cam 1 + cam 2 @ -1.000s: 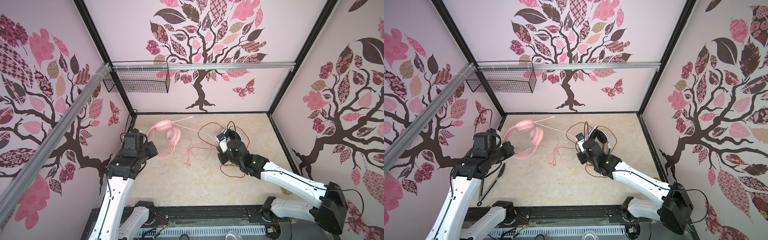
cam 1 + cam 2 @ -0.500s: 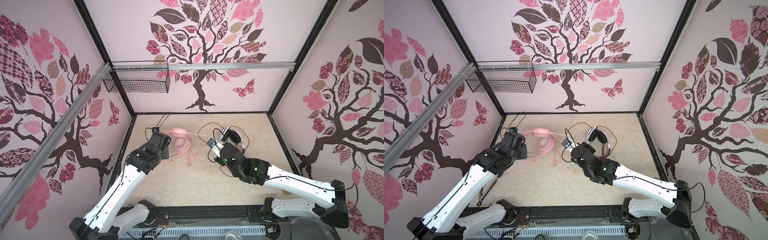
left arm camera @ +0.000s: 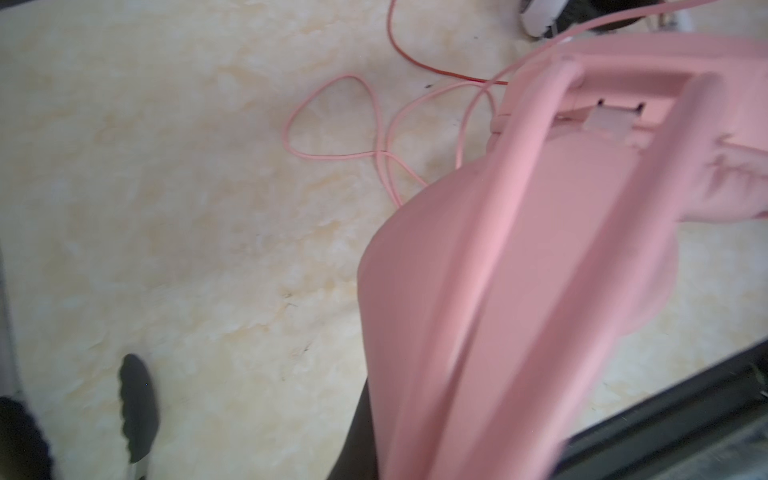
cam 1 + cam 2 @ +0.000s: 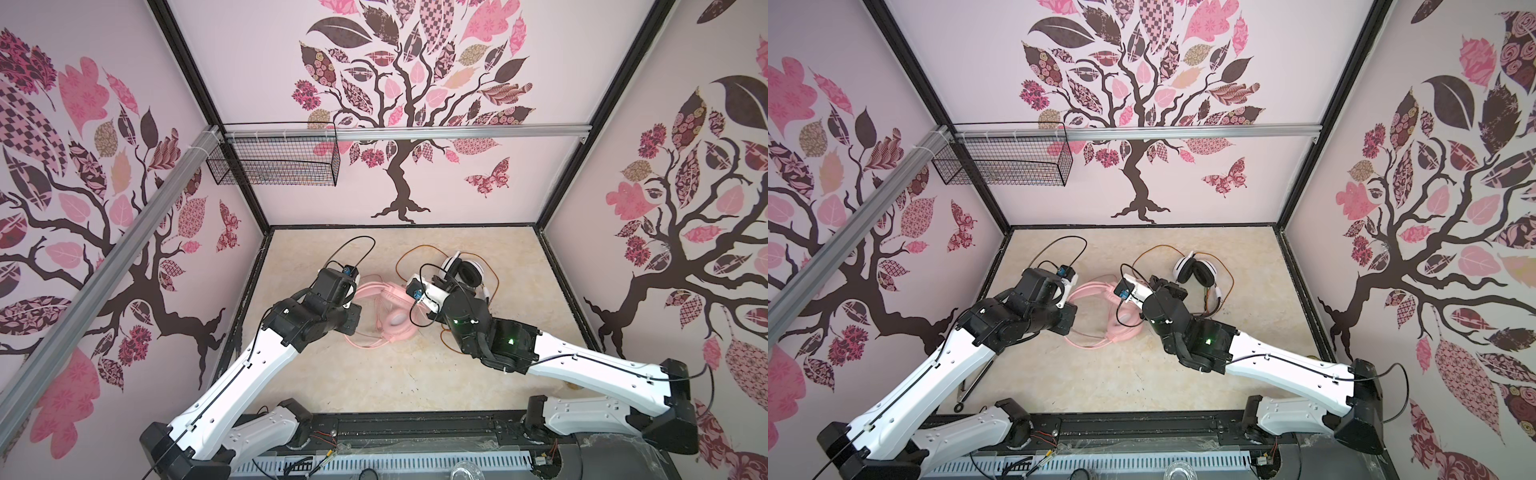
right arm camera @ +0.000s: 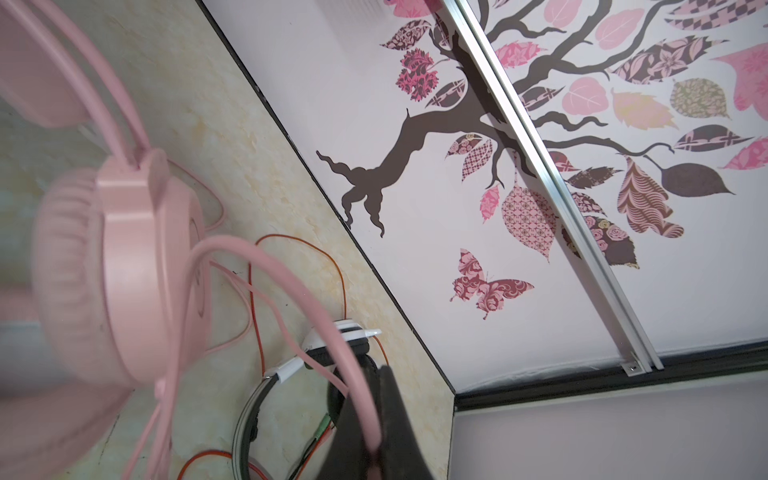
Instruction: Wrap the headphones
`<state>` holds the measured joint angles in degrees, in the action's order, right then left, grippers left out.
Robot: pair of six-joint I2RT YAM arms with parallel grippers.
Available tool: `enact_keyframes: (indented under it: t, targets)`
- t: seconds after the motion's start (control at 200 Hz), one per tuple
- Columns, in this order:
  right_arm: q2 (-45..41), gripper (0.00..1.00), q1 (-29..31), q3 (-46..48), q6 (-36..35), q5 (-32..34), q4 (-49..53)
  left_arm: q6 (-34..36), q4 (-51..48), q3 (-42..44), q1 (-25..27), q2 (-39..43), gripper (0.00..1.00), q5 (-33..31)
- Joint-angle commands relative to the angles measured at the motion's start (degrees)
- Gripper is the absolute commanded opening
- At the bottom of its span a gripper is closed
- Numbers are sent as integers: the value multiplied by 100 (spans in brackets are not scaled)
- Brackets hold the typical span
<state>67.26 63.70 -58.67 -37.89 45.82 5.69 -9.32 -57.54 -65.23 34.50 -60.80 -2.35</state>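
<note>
The pink headphones (image 4: 397, 322) sit mid-floor between my two arms in both top views, their pink cable (image 3: 332, 124) looped loosely on the floor. My left gripper (image 3: 365, 449) is shut on the pink headband (image 3: 498, 270), which fills its wrist view. My right gripper (image 5: 374, 444) is shut on the pink cable (image 5: 266, 266) curving out from the pink ear cup (image 5: 124, 270). The white headphones (image 4: 465, 270) with black pads lie just behind the right gripper (image 4: 440, 283), amid their orange-red cable (image 5: 299, 245).
Black tongs (image 4: 976, 382) lie on the floor by the left wall, near the left arm's base. A wire basket (image 4: 274, 160) hangs on the back rail at the left. Walls close in the marble floor (image 4: 395, 374) on three sides.
Both arms have swung in toward the middle. The pink headphones have travelled from the back left to the centre with the left gripper. The right gripper still grips the pink set's cable.
</note>
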Motion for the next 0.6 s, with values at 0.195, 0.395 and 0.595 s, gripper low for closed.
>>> enact_keyframes:
  t: [0.195,0.395,0.595]
  targets:
    - [-918,0,41,135,429,-2139,-560,-137,653,365,17,112,0,1414]
    - [-439,0,28,-70,368,-2022,-611,-184,814,343,38,46,0,2220]
    - [374,0,-435,-648,865,-2624,-316,-289,814,240,80,145,0,2667]
